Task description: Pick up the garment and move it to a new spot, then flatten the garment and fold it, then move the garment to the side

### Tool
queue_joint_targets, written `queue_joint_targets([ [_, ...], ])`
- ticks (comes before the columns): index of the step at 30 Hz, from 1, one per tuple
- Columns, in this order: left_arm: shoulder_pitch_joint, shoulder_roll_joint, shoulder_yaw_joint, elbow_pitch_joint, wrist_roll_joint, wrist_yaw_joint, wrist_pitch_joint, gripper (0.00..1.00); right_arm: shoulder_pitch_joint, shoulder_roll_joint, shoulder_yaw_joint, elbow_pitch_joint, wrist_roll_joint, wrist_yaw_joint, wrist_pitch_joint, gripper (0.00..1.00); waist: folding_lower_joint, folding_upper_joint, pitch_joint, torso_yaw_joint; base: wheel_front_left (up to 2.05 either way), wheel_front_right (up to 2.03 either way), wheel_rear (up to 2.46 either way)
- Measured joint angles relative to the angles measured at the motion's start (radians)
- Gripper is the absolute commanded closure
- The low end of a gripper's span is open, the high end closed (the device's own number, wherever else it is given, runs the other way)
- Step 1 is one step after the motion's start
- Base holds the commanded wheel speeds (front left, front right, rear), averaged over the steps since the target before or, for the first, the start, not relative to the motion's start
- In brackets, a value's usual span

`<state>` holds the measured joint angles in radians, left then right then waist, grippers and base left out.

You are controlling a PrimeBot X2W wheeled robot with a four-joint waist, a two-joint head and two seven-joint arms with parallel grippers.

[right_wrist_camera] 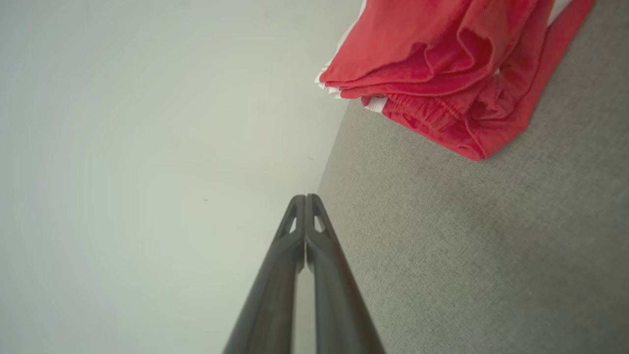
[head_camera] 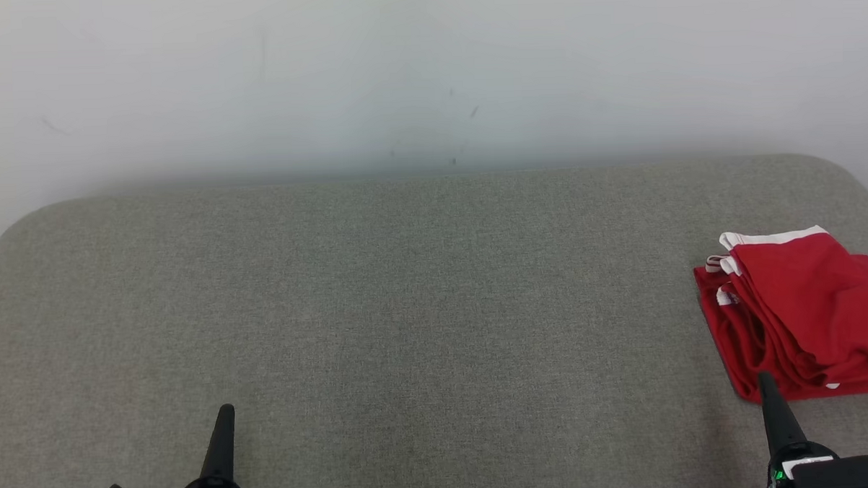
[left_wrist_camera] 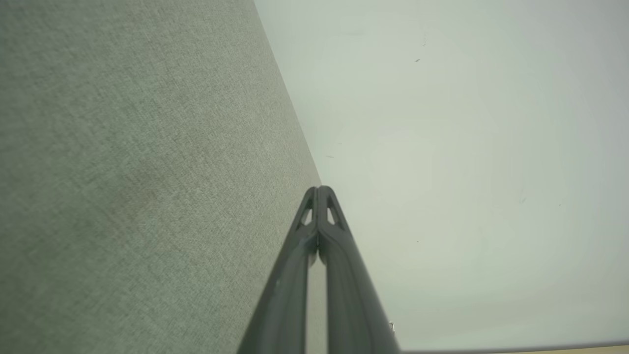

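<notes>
One folded red garment (head_camera: 804, 310) lies at the right edge of the grey table (head_camera: 407, 310). Two grippers sit at the near side: left gripper (head_camera: 225, 414) and right gripper (head_camera: 766, 380), each with fingers pressed together and empty. The right one is close to the garment.

1. Looks like a plain robot test room or lab, as far as I can tell.
2. Grey cloth-covered worktop (head_camera: 407, 295) with rounded corners.
3. Bare, scuffed white wall (head_camera: 255, 77) right behind it.

We see a big gray desk (head_camera: 436, 309) covered in soft cloth, with round corners. Behind it is a plain white wall (head_camera: 428, 71) with a few small dark marks (head_camera: 474, 112).
</notes>
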<state>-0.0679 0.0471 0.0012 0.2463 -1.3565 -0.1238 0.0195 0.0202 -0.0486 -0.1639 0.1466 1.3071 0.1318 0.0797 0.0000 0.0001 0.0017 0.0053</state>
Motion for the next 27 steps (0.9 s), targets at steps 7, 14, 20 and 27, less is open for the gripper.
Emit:
queue_joint_targets([
  [7, -0.013, 0.0, 0.001, 0.001, -0.053, 0.0, 0.016, 1.0, 0.0, 0.0, -0.008, -0.006, 0.062, 0.0, 0.009, 1.0, 0.0, 0.0, 0.0, -0.001, 0.0, 0.0, 0.0],
  [14, -0.018, 0.0, 0.001, 0.002, -0.095, -0.001, 0.03, 1.0, 0.001, 0.0, -0.015, -0.011, 0.121, 0.0, 0.017, 1.0, 0.0, -0.0001, 0.001, -0.002, 0.0, 0.0, 0.0],
  [20, -0.021, 0.0, 0.001, 0.003, -0.136, -0.001, 0.041, 1.0, 0.001, 0.0, -0.021, -0.016, 0.166, 0.0, 0.023, 1.0, 0.0, -0.0001, 0.001, -0.003, 0.0, 0.0, 0.0],
  [27, -0.035, 0.001, 0.002, 0.004, -0.182, -0.001, 0.053, 1.0, 0.002, 0.0, -0.028, -0.023, 0.219, 0.0, 0.03, 1.0, 0.0, 0.0, 0.002, -0.004, 0.0, 0.0, 0.0],
])
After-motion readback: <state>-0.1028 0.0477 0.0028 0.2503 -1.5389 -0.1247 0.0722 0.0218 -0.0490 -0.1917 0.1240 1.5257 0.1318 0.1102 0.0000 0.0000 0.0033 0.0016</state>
